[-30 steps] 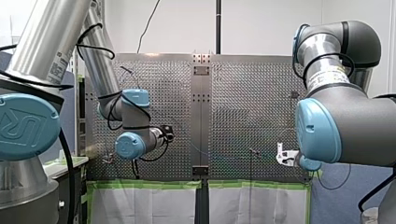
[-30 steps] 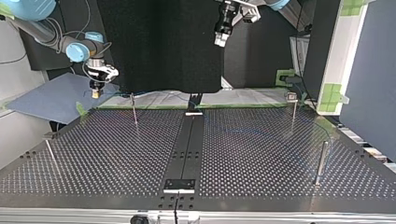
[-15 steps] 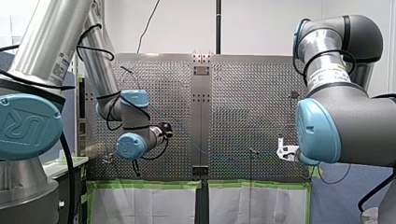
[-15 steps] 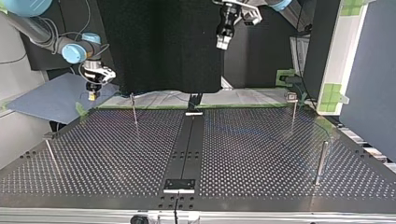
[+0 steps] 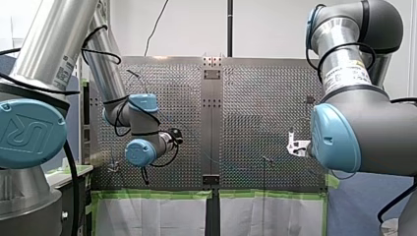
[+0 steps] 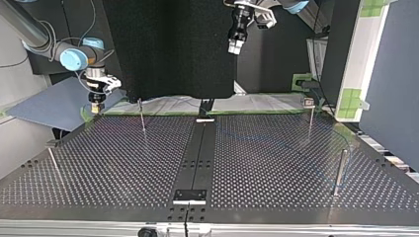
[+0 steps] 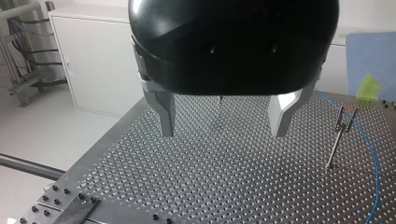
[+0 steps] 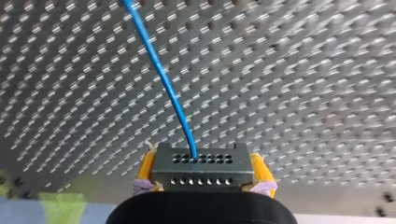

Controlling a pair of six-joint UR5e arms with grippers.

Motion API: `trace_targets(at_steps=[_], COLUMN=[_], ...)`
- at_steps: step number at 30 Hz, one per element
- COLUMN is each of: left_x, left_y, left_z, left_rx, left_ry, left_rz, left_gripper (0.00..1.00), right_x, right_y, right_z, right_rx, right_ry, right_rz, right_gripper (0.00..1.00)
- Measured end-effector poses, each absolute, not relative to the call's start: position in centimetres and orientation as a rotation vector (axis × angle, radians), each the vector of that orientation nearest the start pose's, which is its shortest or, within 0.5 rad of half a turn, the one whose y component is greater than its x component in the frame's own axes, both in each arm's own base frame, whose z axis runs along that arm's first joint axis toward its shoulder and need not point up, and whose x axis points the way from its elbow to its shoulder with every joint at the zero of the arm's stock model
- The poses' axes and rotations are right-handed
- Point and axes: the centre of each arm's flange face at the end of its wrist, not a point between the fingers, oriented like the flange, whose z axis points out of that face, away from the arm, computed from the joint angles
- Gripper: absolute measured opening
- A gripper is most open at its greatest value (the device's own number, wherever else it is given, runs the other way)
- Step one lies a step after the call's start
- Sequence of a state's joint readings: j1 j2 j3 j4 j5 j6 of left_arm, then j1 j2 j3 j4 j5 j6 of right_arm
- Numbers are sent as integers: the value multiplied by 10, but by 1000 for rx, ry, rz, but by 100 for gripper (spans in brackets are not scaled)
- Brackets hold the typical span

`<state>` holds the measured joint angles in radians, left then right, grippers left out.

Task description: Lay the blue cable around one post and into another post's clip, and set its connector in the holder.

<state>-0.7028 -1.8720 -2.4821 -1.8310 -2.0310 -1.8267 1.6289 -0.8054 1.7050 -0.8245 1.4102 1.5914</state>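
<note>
In the right wrist view, a small grey metal connector block with rows of holes is held tight between the yellow-padded fingers of my right gripper. A thin blue cable is seen running from the block over the silver desk full of holes. That hold is not shown in the top view, where my right gripper is only a small shape at the upper left.

In the left wrist view, the metal fingers of my left gripper are spread wide, with nothing between them. Beside them a thin metal post with a clip on top is seen, with the cable close by. Whether the cable sits in the clip cannot be told.
</note>
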Motion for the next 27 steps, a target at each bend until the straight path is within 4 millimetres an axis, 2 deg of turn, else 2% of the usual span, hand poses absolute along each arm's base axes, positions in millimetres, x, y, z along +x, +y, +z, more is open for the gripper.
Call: trace_targets(at_steps=[11,27], left_x=[218,216], left_y=[-301,-299], left_z=[109,107], left_rx=[-36,-25], left_ry=[1513,1532], left_rz=[-426,-412], left_gripper=[100,100], right_x=[215,243], right_y=[-610,-590], right_z=[108,177], right_rx=[1392,1394], right_ry=[-1158,-1117], right_rz=[1380,1385], right_gripper=[0,0])
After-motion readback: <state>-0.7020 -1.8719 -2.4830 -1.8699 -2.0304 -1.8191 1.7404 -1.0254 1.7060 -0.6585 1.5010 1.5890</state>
